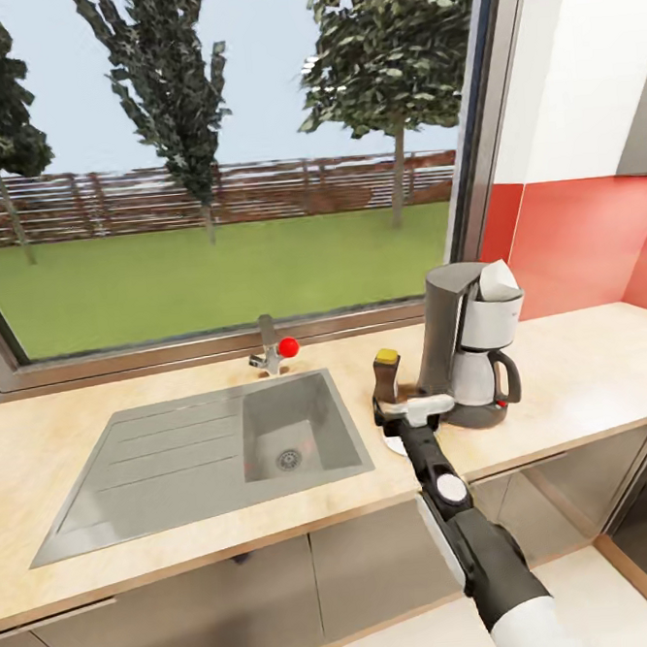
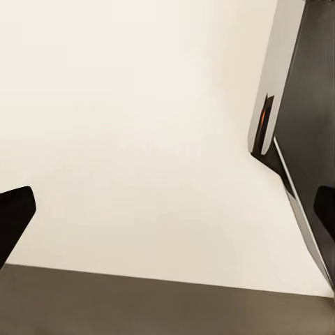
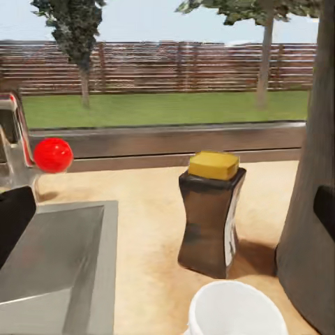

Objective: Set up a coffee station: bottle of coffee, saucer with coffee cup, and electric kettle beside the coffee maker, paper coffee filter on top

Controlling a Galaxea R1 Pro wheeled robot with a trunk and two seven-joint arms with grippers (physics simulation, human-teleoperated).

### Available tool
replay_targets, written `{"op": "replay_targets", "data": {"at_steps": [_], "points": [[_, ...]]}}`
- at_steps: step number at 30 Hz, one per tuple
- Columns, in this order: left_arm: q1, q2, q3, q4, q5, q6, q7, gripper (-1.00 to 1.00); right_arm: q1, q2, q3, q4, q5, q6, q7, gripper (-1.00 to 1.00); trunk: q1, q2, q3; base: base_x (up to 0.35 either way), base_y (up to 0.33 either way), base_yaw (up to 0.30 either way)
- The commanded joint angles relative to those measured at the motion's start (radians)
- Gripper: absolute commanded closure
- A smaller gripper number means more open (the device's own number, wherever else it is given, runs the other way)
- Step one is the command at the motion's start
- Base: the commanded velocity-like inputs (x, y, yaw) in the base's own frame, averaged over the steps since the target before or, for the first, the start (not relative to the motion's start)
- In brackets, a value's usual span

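The coffee maker (image 1: 472, 356) stands on the kitchen countertop (image 1: 585, 371) with the white paper coffee filter (image 1: 500, 280) on its top. Just left of it is the bottle of coffee (image 1: 387, 371) (image 3: 209, 216), brown with a yellow lid. My right gripper (image 1: 405, 412) (image 3: 167, 216) is open, low over the counter in front of the bottle. The white coffee cup (image 3: 237, 310) sits just below and between its fingers. An edge of the saucer (image 1: 395, 445) peeks out under the arm. My left gripper (image 2: 167, 216) is open, facing a pale blank surface. The electric kettle is out of view.
A steel sink (image 1: 207, 449) with drainboard is set into the counter to the left, and behind it stands a faucet (image 1: 267, 345) with a red knob (image 1: 287, 347). A large window runs along the back. A red backsplash (image 1: 590, 244) sits at the right.
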Motion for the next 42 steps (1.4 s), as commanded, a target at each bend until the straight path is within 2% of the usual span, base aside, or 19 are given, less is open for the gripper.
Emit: {"op": "replay_targets", "data": {"at_steps": [1, 2, 4, 7, 8, 9, 11, 12, 14, 17, 21, 26, 27, 32, 33, 35, 38, 42], "points": [[0.0, 0.0, -0.002, -0.003, 0.009, 0.005, 0.002, -1.0, 0.004, 0.0, 0.001, 0.088, 0.006, -0.138, -0.036, -1.0, 0.001, -0.002, -0.002, 0.0, 0.0, 0.0], [0.0, 0.0, -0.003, -0.003, 0.009, 0.005, 0.002, -1.0, 0.008, 0.0, 0.001, 0.232, 0.006, -0.334, -0.104, -1.0, 0.001, -0.002, -0.002, 0.0, 0.0, 0.0], [-0.001, 0.0, -0.003, -0.003, 0.009, 0.005, 0.002, -1.0, 0.009, 0.0, 0.001, 0.369, 0.006, -0.507, -0.148, -1.0, 0.001, -0.002, -0.002, 0.0, 0.0, 0.0], [-0.001, 0.0, -0.003, -0.004, 0.009, 0.005, 0.001, -1.0, 0.009, 0.0, 0.001, 0.51, 0.005, -0.679, -0.164, -1.0, 0.001, -0.002, -0.002, 0.0, 0.0, 0.0], [-0.002, 0.0, -0.003, -0.004, 0.009, 0.005, 0.001, -1.0, 0.01, 0.0, 0.0, 0.573, 0.005, -0.758, -0.167, -1.0, 0.001, -0.002, -0.002, 0.0, 0.0, 0.0], [-0.002, 0.0, -0.003, -0.004, 0.009, 0.004, 0.001, -1.0, 0.01, -0.001, -0.001, 0.662, 0.003, -0.868, -0.17, -1.0, 0.001, -0.002, -0.002, 0.0, 0.0, 0.0], [-0.002, 0.0, -0.003, -0.004, 0.009, 0.005, 0.0, -1.0, 0.01, -0.005, -0.008, 0.739, -0.001, -0.895, -0.172, -1.0, 0.001, -0.002, -0.002, 0.0, 0.0, 0.0], [-0.002, 0.0, -0.003, -0.004, 0.009, 0.005, 0.0, -1.0, 0.013, -0.016, -0.027, 0.767, -0.017, -0.895, -0.174, -1.0, 0.001, -0.002, -0.002, 0.0, 0.0, 0.0], [-0.002, 0.0, -0.003, -0.004, 0.009, 0.005, 0.0, -1.0, 0.032, -0.03, -0.081, 0.801, -0.088, -0.895, -0.181, -1.0, 0.001, -0.002, -0.002, 0.0, 0.0, 0.0], [-0.002, 0.0, -0.003, -0.004, 0.009, 0.005, 0.0, -1.0, 0.056, -0.038, -0.116, 0.871, -0.151, -0.895, -0.184, -1.0, 0.001, -0.002, -0.002, 0.0, 0.0, 0.0], [-0.002, -0.004, -0.002, -0.004, 0.009, 0.006, 0.0, -1.0, 0.078, -0.059, -0.124, 1.035, -0.165, -0.895, -0.182, -1.0, 0.001, -0.002, -0.002, 0.0, 0.0, 0.0], [-0.002, -0.007, -0.003, -0.004, 0.009, 0.006, 0.001, -1.0, 0.14, -0.071, -0.125, 1.057, -0.165, -0.895, -0.183, -1.0, 0.001, -0.002, -0.002, 0.0, 0.0, 0.0], [-0.002, -0.007, -0.003, -0.004, 0.009, 0.006, 0.001, -1.0, 0.148, -0.075, -0.125, 1.057, -0.165, -0.873, -0.183, -1.0, 0.001, -0.002, -0.002, 0.0, 0.0, 0.0], [-0.002, -0.014, -0.003, -0.004, 0.008, 0.006, 0.002, -1.0, 0.162, -0.095, -0.125, 1.057, -0.167, -0.372, -0.18, -1.0, 0.001, -0.002, -0.002, 0.0, 0.0, 0.0], [-0.002, -0.017, -0.003, -0.004, 0.008, 0.006, 0.002, -1.0, 0.162, -0.096, -0.124, 1.056, -0.168, -0.231, -0.178, -1.0, 0.001, -0.002, -0.002, 0.0, 0.0, 0.0], [-0.002, -0.022, -0.003, -0.005, 0.007, 0.006, 0.002, -1.0, 0.163, -0.096, -0.124, 1.056, -0.17, -0.064, -0.175, -1.0, 0.001, -0.002, -0.002, 0.0, 0.0, 0.0], [-0.002, -0.028, -0.003, -0.005, 0.005, 0.007, 0.002, -1.0, 0.163, -0.095, -0.124, 1.055, -0.17, 0.136, -0.146, -1.0, 0.001, -0.002, -0.002, 0.0, 0.0, 0.0], [-0.002, -0.03, -0.004, -0.004, 0.004, 0.007, 0.002, -1.0, 0.163, -0.095, -0.124, 1.054, -0.171, 0.304, -0.078, -1.0, 0.001, -0.002, -0.002, 0.0, 0.0, 0.0]]}}
